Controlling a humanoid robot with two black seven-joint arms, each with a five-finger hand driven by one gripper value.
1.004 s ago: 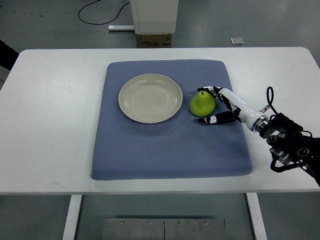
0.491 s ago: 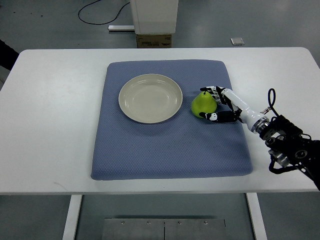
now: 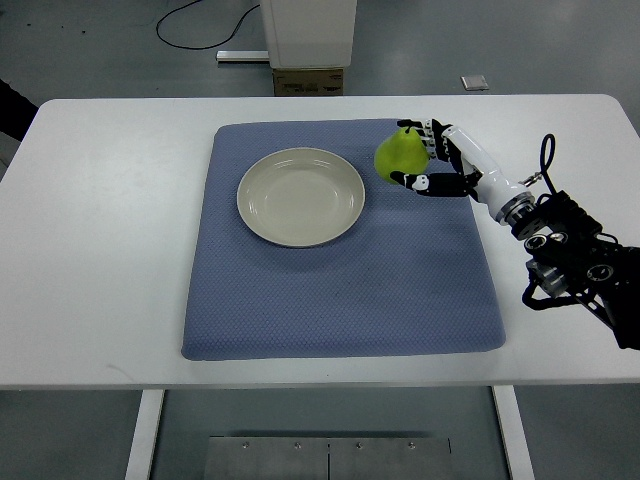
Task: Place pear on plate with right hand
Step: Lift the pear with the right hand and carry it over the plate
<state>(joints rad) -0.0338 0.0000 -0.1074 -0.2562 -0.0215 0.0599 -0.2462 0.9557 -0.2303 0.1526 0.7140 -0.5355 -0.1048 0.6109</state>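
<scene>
Where fingers curl, pear [image 3: 397,153] inside right robot hand [image 3: 428,160].

You have bright, even light from overhead, with no hard glare on the white desk [image 3: 100,250]. Shadows are soft: a faint one lies on the blue mat [image 3: 340,290] under the pear [image 3: 397,153], and a thin one rings the plate [image 3: 300,196]. Focus is sharp across the desk. Its far edge bows slightly, a mild lens curve. The floor beyond the far edge looks dimmer and greyer.
</scene>
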